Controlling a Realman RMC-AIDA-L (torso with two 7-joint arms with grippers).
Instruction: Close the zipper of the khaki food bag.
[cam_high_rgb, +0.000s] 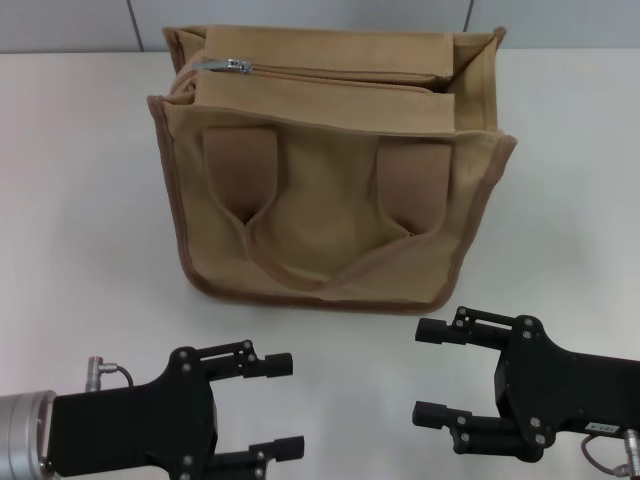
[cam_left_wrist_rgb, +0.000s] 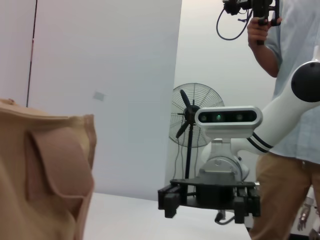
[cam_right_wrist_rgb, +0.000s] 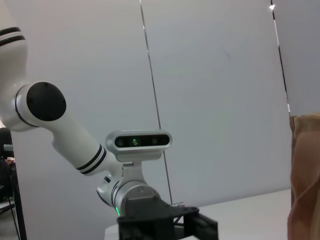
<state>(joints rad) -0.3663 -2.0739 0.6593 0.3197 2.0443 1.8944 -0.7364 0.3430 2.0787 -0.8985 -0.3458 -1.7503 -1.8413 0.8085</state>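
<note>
Two grippers: both hover over the white table (cam_high_rgb: 80, 200) on the robot's side of the khaki food bag (cam_high_rgb: 330, 215), neither touching it.
Left gripper (cam_high_rgb: 285, 405): nearer the robot than the bag's left front corner, well apart from the bag; its two black fingers are spread, with bare table showing between them, and they grip nothing.
Khaki food bag: stands upright in the middle of the table, its front panel facing the robot, brown piping along its edges.
Strap handles: one tan handle (cam_high_rgb: 320, 215) hangs down the bag's front panel in a loop; the second is not seen.
Zipper (cam_high_rgb: 330, 78): runs along the bag's top between the two top flaps, left to right.
Pull tab (cam_high_rgb: 228, 66): small and silver, at the left end of the bag's top; whether the track beside it is joined or parted I cannot tell.
Right gripper (cam_high_rgb: 432, 372): nearer the robot than the bag's right front corner, just off the bag's bottom edge but apart from it; its fingers are likewise spread wide and hold nothing.
Left wrist view: the bag's edge (cam_left_wrist_rgb: 45, 175) fills one side; beyond it stand a fan (cam_left_wrist_rgb: 192, 117) and a person (cam_left_wrist_rgb: 290, 100) holding a camera rig.
</note>
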